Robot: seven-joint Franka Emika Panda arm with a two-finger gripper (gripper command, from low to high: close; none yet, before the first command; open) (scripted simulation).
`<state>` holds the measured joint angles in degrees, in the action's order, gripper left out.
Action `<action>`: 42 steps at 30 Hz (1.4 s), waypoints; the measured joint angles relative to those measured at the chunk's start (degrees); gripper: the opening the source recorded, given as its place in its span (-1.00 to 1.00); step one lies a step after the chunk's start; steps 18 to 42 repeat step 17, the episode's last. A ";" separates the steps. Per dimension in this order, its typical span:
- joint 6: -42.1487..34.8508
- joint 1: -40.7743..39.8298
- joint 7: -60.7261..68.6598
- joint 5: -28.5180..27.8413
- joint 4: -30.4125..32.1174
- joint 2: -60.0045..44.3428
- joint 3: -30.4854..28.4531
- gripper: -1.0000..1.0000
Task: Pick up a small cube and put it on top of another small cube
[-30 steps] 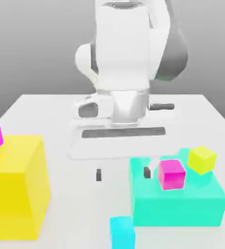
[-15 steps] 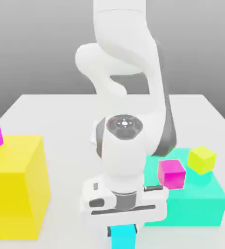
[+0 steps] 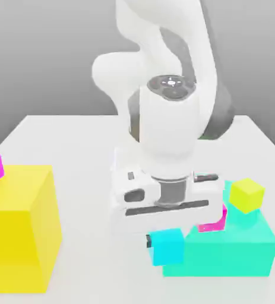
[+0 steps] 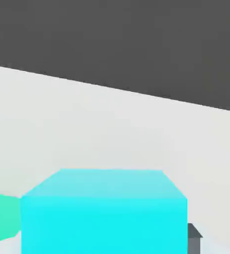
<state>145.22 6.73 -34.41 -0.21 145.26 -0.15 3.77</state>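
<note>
Exterior view: the white arm's gripper (image 3: 166,244) is clamped on the small cyan cube (image 3: 167,246), held off the table (image 3: 74,136) just in front of the teal block (image 3: 234,249) — which carries a magenta cube (image 3: 215,221) and a yellow cube (image 3: 247,195).

Hand view: the small cyan cube (image 4: 104,211) sits close — one dark fingertip (image 4: 194,237) beside it.
</note>
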 joint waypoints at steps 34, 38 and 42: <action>-2.72 9.36 23.79 2.46 8.99 11.89 2.36 1.00; -2.72 9.36 23.79 2.46 8.99 11.89 2.36 1.00; -2.72 9.36 23.79 2.46 8.99 11.89 2.36 1.00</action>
